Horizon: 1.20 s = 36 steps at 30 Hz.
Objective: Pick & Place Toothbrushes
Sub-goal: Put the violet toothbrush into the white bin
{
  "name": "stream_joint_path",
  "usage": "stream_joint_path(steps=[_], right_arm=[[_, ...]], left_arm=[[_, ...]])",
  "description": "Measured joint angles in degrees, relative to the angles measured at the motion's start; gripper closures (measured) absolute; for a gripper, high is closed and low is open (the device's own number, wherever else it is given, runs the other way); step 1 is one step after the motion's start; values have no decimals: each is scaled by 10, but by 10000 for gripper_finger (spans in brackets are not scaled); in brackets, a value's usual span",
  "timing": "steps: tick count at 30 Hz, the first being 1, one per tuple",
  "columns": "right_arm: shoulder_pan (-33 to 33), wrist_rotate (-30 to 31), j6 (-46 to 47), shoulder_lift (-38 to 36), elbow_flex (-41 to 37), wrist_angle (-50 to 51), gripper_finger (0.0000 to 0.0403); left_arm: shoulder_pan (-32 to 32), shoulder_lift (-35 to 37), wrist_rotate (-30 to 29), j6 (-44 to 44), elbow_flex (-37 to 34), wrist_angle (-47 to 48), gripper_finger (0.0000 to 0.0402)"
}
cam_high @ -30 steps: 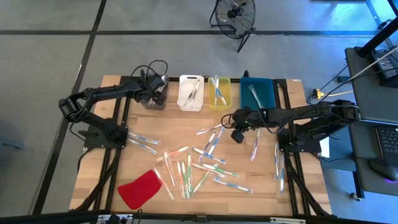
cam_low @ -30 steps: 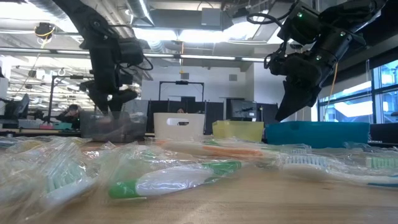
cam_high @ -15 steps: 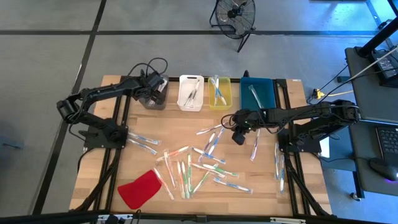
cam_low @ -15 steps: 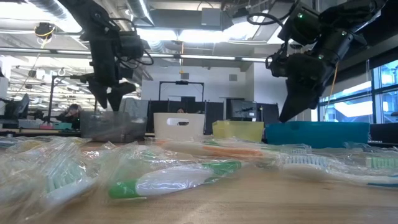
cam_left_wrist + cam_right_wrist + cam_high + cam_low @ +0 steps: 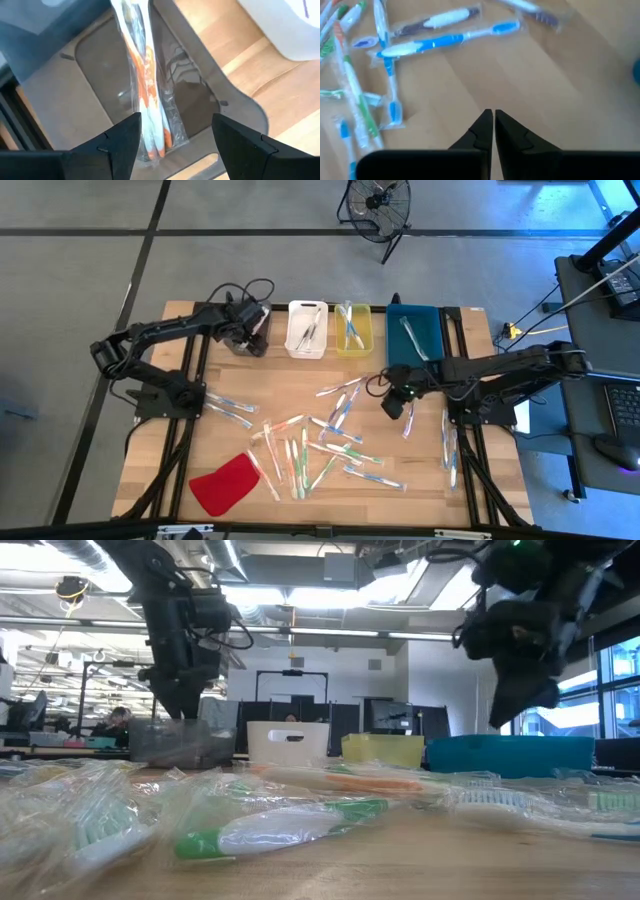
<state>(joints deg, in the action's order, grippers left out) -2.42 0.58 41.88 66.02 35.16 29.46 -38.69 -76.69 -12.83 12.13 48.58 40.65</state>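
Both grippers hang above the wooden table point(image 5: 420, 480). Over the grey bin point(image 5: 246, 340) at the far edge, the left gripper point(image 5: 175, 131) has its fingers spread wide and empty, and two orange-and-white wrapped toothbrushes lie in that bin below them, their long axes along the bin's length. Its fingers were a little narrower a second ago and have since opened slightly. The right gripper point(image 5: 493, 126) has its fingers pressed together on nothing; since a second ago it has moved off toward the table's right side, from beside the scattered toothbrushes point(image 5: 318, 442) at mid-table. Those wrapped toothbrushes lie flat, pointing many ways, and have not shifted. Nearest the right gripper, a blue-and-white toothbrush point(image 5: 451, 39) lies flat, and a purple-handled one point(image 5: 440, 20) lies close beside it, roughly parallel.
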Motion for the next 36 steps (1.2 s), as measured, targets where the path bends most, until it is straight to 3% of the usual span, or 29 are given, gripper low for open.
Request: stream_joint_path(steps=[11,24,32,36], right_arm=[[-71,-2,173,-31,0,107,396],[-125,0,350,-31,0,202,353],[-137,31,389,-29,0,204,312],[-142,46,419,-14,0,207,280]], left_arm=[[53,87,-6,1,0,-3,162],[176,116,-1,42,-3,-5,162],[250,115,3,66,-4,-6,162],[294,111,-26,85,-4,-31,162]])
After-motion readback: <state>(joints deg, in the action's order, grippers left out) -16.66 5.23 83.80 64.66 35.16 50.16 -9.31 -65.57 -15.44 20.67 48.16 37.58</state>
